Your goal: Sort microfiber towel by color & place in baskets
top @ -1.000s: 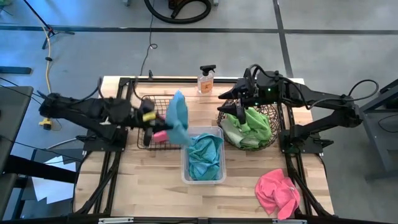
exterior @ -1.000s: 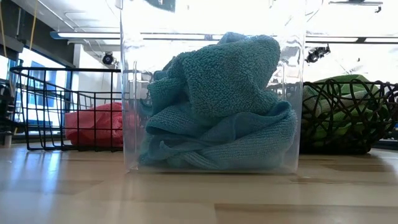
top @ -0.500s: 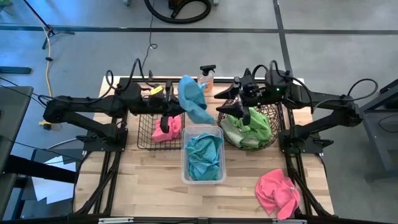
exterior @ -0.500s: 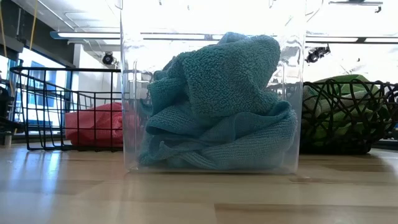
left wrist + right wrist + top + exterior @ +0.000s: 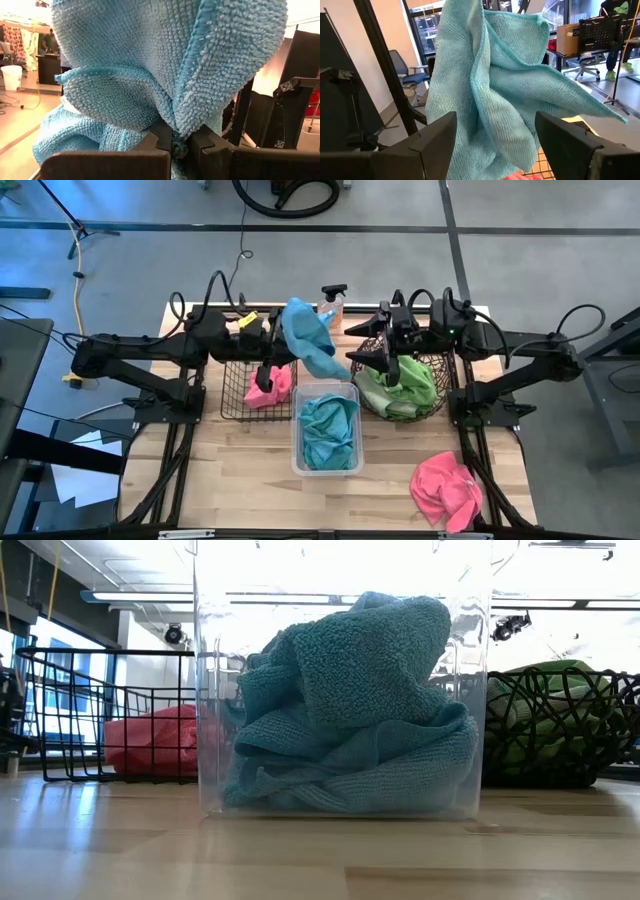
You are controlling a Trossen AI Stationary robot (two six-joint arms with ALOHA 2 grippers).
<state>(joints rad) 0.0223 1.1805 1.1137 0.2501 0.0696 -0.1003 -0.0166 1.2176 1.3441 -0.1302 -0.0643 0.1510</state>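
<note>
Hanging from the closed left gripper, a blue towel is faced by the partly open right gripper; a loose corner could be snagged on the wire basket.

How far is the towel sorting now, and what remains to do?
Done: a blue towel lies in the clear tub, a green one in the woven basket, a pink one in the wire basket. In hand: the left gripper is shut on another blue towel, held up between the arms; the right gripper stands open beside it. Left: that towel, and the pink towel on the table.
</note>
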